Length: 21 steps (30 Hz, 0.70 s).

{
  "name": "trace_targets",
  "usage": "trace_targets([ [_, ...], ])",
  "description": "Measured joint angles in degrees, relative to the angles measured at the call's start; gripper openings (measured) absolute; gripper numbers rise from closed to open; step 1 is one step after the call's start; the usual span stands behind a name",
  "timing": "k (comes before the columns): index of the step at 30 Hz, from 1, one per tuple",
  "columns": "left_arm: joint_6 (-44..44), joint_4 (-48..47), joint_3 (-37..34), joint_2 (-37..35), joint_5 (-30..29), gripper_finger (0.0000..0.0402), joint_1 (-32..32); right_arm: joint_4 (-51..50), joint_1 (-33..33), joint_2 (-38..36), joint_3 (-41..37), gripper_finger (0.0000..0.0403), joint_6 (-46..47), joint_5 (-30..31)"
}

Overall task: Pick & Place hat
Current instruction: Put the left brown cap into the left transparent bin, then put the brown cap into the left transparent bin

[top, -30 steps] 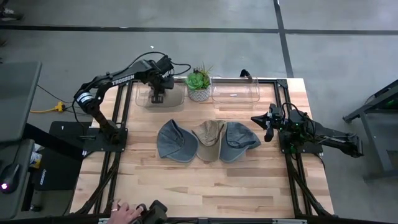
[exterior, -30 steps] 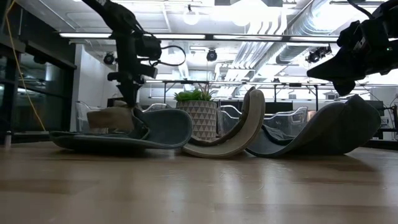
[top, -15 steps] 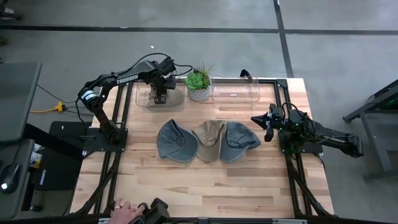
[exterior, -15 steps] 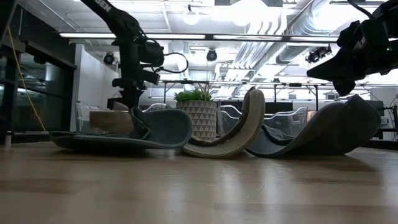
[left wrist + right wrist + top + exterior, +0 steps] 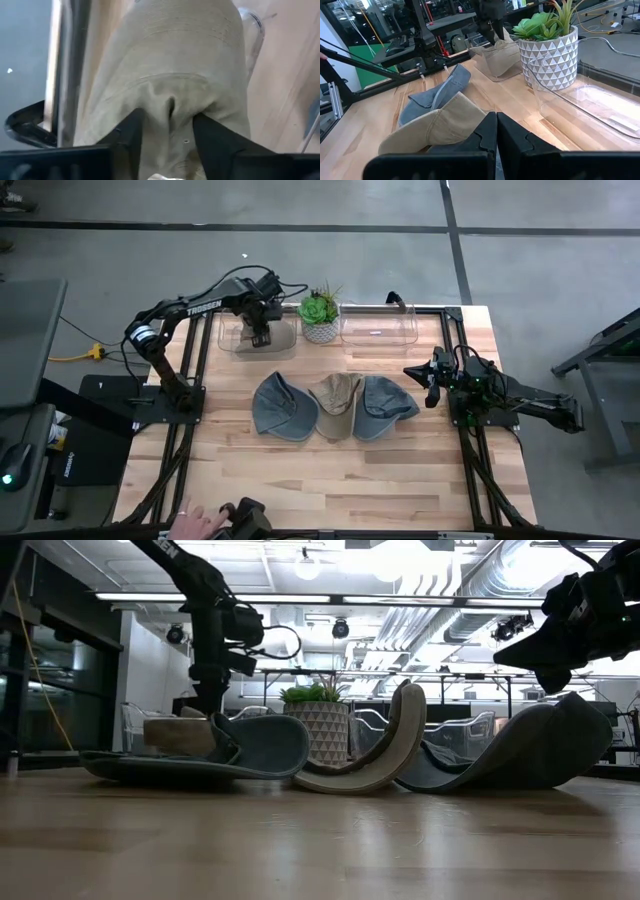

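Observation:
A tan hat (image 5: 170,50) lies in the left clear bin (image 5: 232,340) at the table's far edge, with my left gripper (image 5: 258,335) above it, opening to release its cloth. The low view shows that hat (image 5: 175,733) lying flat behind the front hats. Three more hats rest mid-table in a row: a blue-grey one (image 5: 280,405), a tan one (image 5: 335,402) and another blue-grey one (image 5: 383,408). My right gripper (image 5: 428,383) hovers shut just right of that row, touching nothing. My left gripper opens its two fingers around a puckered fold of the tan hat's crown (image 5: 170,102), coming from above and pointing down. The cloth bunches up between the fingers. The hat rests in the bin below them.
A potted succulent (image 5: 320,315) stands between the left bin and a second clear bin (image 5: 378,328) at the far edge. A person's hand (image 5: 200,525) shows at the near edge by a dark device. Bare wood lies open nearer than the hats.
My left gripper has carried the tan hat a little way down and toward the far edge. The hat was tilted and slightly raised; it now lies flat in the left bin. The gripper has let go of it.

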Motion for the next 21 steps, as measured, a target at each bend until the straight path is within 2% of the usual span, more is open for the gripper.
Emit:
trace_targets([
  [5,-1.1,-3.0,3.4,-0.1,-1.4,0.0209,0.0,0.0,0.0,0.0,0.0,0.0005,0.0,0.0],
  [9,-1.3,-7.0,7.4,-0.1,-2.2,0.0234,0.0,0.0,0.0,0.0,0.0,0.0005,0.0,0.0],
  [13,-3.7,-11.4,11.2,-0.1,-2.2,0.0238,0.0,0.0,0.0,0.0,0.0,0.0005,0.0,0.0],
  [17,-12.2,-15.0,15.1,-0.1,-2.0,0.0238,0.0,0.0,0.0,0.0,0.0,0.0005,0.0,0.0],
  [21,-19.2,-18.7,18.5,-0.1,0.6,0.0224,-0.9,0.0,0.0,0.0,0.0,0.0004,0.0,0.0],
])
